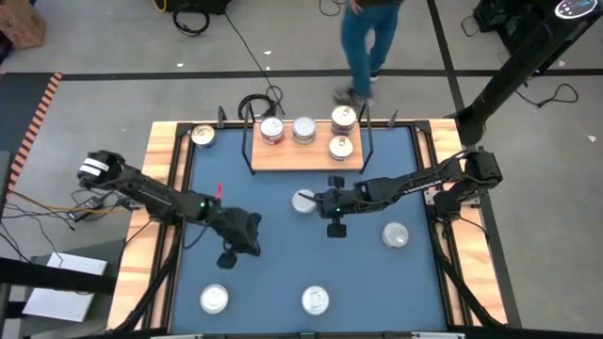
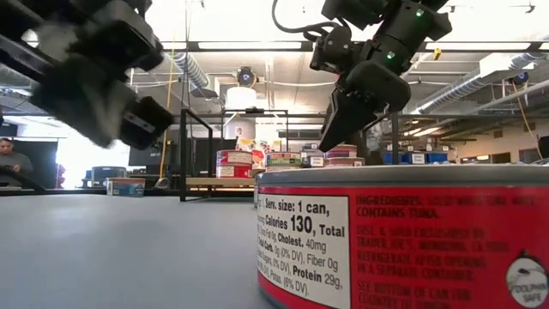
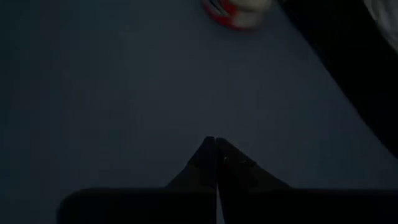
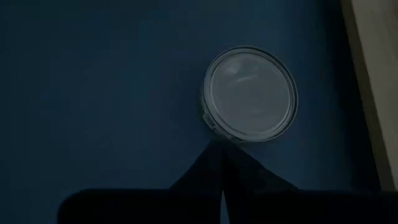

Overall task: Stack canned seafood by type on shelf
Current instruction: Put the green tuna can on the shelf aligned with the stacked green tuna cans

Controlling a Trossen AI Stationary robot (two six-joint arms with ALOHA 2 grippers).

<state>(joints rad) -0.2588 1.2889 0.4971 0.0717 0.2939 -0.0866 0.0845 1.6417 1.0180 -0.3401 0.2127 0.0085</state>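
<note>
The wooden shelf (image 1: 306,157) lies at the table's far side with several tins on it, such as one (image 1: 271,130) and another (image 1: 340,147); the low view shows it (image 2: 214,182) far off. One silver-lidded tin (image 1: 303,201) (image 4: 250,93) stands on the blue table just near of the shelf. My right gripper (image 1: 318,201) (image 4: 222,149) (image 2: 330,137) hovers shut right beside this tin, raised off the table. My left gripper (image 1: 236,247) (image 3: 216,146) is shut over bare table left of centre; a red-and-white tin (image 3: 236,11) shows beyond it.
More tins stand on the table: one at the right (image 1: 395,234), two by the near edge (image 1: 215,299) (image 1: 315,300), the latter filling the low view (image 2: 403,240), and one at the far left corner (image 1: 203,135). A person (image 1: 367,42) walks beyond the table.
</note>
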